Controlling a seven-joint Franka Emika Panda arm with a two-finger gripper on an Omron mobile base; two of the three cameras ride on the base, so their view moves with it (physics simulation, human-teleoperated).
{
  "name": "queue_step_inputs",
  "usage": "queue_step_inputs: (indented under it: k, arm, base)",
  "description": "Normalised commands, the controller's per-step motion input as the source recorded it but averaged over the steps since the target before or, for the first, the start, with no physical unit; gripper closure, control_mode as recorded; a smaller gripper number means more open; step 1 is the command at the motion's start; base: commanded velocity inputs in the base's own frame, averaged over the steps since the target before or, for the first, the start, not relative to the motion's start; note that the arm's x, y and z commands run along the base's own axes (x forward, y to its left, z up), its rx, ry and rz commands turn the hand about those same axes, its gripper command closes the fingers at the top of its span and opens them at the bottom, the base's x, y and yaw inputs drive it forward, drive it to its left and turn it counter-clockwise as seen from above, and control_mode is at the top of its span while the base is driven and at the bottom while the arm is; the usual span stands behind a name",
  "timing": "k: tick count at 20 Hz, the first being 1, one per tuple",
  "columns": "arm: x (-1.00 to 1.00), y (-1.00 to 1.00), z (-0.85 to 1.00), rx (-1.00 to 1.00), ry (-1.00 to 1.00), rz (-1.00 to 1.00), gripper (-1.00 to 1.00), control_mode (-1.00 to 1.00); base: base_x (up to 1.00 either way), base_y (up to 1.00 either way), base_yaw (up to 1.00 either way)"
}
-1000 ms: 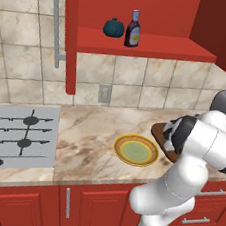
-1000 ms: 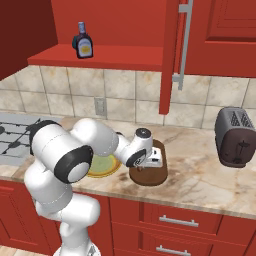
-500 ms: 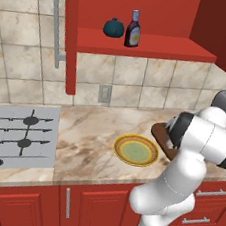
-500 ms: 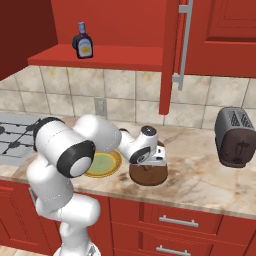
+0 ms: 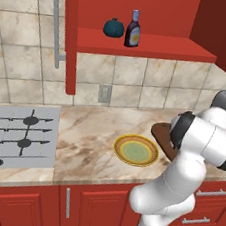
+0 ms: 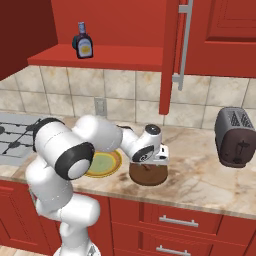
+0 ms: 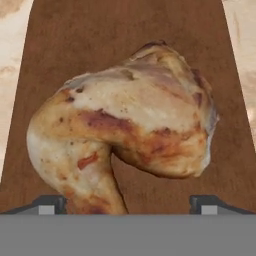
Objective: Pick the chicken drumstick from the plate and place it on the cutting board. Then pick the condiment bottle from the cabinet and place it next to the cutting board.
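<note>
Hand view: chicken drumstick (image 7: 125,120), golden-brown with pale patches, lying on the dark brown cutting board (image 7: 60,45); marble counter (image 7: 10,45) visible past the board's edges. The gripper (image 7: 128,204) has its two dark fingertips (image 7: 50,204) standing wide apart at the bottom, one to each side of the drumstick's narrow end, neither pressing on the meat.

Right base view: white arm reaching across the counter, gripper (image 6: 152,162) pointed down just over the oval cutting board (image 6: 148,175), which lies near the counter's front edge. Round plate (image 6: 106,164), yellow-orange rim and greenish centre, just beside the board, partly behind the arm. Dark toaster (image 6: 235,136) well apart along the counter. Condiment bottle (image 6: 83,43), dark with a yellow-orange label, upright on the open shelf of the red cabinet (image 6: 100,56).

Left base view: same bottle (image 5: 133,29) on the shelf, a round teal pumpkin-shaped object (image 5: 114,28) just beside it. Gas hob (image 5: 16,135) set in the counter, well apart from the plate (image 5: 136,150). Red drawers (image 5: 197,217) below.
</note>
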Motion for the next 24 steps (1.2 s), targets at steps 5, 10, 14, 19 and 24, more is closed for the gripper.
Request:
queue_step_inputs:
  k: [5,10,14,19,24]
  arm:
    - [-0.11,0.13,0.35,0.00,-0.07,0.00,-1.00,-1.00]
    - [-0.20,0.26,0.40,0.00,-0.09,0.00,-1.00,-1.00]
    - [-0.23,0.38,0.30,0.00,-0.10,0.00,-1.00,-1.00]
    - [-0.24,0.41,0.29,0.00,-0.09,0.00,-1.00,-1.00]
    - [-0.16,0.20,0.36,0.00,-0.05,0.00,-1.00,-1.00]
  base:
    - [0.00,0.00,0.00]
    - [0.00,0.00,0.00]
    - [0.00,0.00,0.00]
    - [0.00,0.00,0.00]
    - [0.00,0.00,0.00]
